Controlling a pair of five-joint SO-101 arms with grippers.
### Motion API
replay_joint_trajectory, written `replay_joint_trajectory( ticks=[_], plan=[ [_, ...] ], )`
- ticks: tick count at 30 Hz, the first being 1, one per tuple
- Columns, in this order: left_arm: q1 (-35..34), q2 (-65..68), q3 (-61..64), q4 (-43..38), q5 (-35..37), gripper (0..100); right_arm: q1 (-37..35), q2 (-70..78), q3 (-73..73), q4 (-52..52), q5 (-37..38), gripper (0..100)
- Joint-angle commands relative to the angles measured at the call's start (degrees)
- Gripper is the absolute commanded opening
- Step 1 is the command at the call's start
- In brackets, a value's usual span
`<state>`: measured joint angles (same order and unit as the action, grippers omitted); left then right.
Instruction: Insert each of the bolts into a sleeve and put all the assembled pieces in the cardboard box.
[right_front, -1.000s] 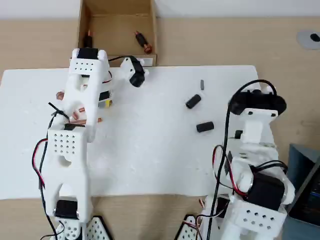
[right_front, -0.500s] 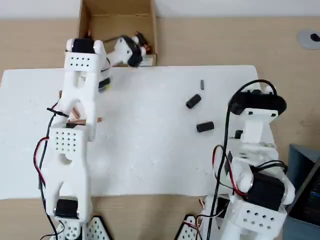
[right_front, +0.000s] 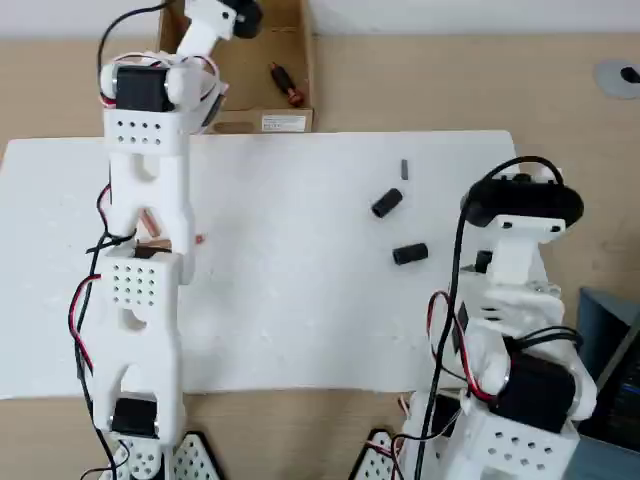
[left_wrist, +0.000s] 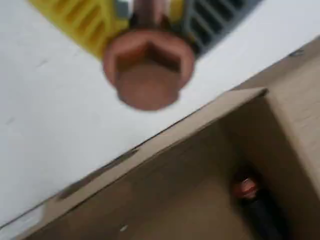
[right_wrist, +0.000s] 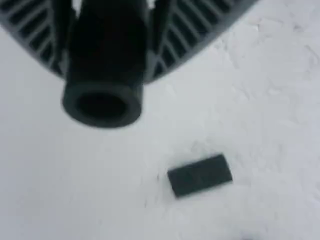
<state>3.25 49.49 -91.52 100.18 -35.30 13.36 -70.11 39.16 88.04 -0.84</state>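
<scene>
left tool (left_wrist: 150, 7) pinching bolt (left_wrist: 148, 70) | right tool (right_wrist: 112, 20) pinching sleeve (right_wrist: 102, 95) | cardboard box (right_front: 307, 60) label (right_front: 283, 122) unreadable

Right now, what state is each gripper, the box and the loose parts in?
Left gripper: shut on a bolt.
Right gripper: shut on a sleeve.
Cardboard box: open, two assembled pieces lying inside.
Two loose sleeves: lying on their sides, empty.
</scene>
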Motion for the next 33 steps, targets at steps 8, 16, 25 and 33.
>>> replay_joint_trajectory(
  ticks=[8, 16, 25, 33],
  plan=[
    [8.4, -28.6, 11.6, 0.4, 9.1, 0, 0.9, -1.5, -8.5, -1.0, 3.0, 0.9],
    [10.7, -51.6, 37.5, 0.4, 12.8, 0, 0.6, -8.8, -5.0, -1.4, 4.3, 0.9],
    [10.2, -75.0, 70.2, 0.0, 18.5, 0, 0.0, -17.1, 9.5, -9.4, 4.2, 0.9],
    [10.1, -90.0, 93.5, -10.4, 27.1, 0, -10.5, -27.8, 22.5, -17.6, 2.4, 0.9]
  ],
)
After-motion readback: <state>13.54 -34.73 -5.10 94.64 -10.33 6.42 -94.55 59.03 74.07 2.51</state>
